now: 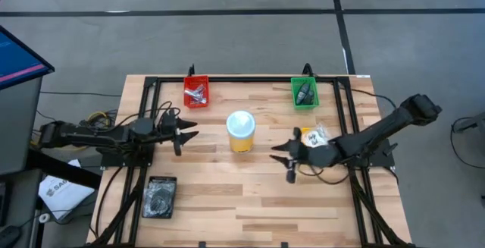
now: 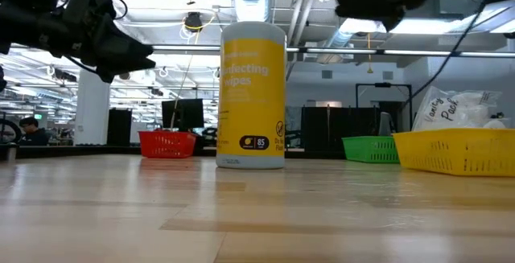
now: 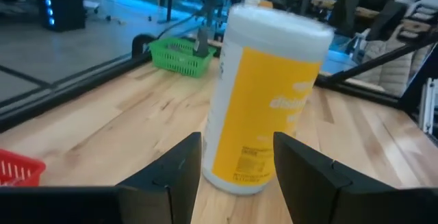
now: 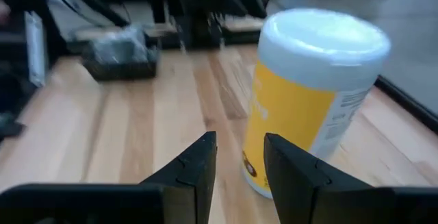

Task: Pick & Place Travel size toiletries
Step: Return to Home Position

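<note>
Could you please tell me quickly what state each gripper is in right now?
Left gripper: open, holding nothing.
Right gripper: open, holding nothing.

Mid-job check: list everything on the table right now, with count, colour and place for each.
wooden slat table: one, pale wood, under both arms
tall plastic tub with white lid: one, yellow, upright at table centre
red mesh tray: one, far edge, left of centre
silvery bits: count unclear, in the red mesh tray
green mesh tray: one, far edge, right of centre
dark items: count unclear, in the green mesh tray
yellow mesh tray: one, right of the tub
white packs: count unclear, in the yellow mesh tray
black tray: one, near left
dark bundles: count unclear, in the black tray
left gripper: one, dark, open, left of the tub
right gripper: one, dark, open, right of the tub
</note>
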You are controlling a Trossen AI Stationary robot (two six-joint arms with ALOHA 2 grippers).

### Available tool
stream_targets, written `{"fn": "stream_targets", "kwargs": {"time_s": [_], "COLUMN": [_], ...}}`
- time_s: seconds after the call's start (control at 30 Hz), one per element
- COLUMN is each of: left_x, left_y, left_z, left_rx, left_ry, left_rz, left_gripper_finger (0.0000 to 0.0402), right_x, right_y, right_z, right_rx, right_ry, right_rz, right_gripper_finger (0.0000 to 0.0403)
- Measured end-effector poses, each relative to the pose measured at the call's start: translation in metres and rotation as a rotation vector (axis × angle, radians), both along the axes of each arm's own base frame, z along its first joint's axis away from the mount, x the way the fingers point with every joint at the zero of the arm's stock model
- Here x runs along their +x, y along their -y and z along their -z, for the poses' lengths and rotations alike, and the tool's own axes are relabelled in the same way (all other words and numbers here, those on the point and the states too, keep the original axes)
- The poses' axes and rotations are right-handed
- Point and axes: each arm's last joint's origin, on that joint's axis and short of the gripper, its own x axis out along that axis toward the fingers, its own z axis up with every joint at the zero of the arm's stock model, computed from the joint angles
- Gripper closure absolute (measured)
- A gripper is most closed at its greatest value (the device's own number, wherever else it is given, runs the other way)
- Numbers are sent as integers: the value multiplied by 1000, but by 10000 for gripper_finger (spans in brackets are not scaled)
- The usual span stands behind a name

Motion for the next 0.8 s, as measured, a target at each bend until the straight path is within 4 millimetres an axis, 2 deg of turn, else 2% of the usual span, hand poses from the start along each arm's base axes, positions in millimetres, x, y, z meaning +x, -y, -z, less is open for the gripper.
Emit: {"fn": "stream_targets", "kwargs": {"time_s": [0.23, 0.6, 0.8], "left_x": [-7, -28, -35], "left_y": [1, 3, 4], "left_z": [-8, -10, -5], "left_rx": [81, 79, 76], "left_ry": [55, 94, 60], "left_rz": [20, 70, 93], "left_gripper_finger": [230, 230, 230], "right_x": [-39, -79, -99], "right_y": [21, 47, 55], "right_z": [16, 22, 37], "right_rx": [4, -44, -56], "right_ry": [202, 302, 330], "right_rz": [-8, 22, 28], "right_gripper_finger": [290, 290, 290]}}
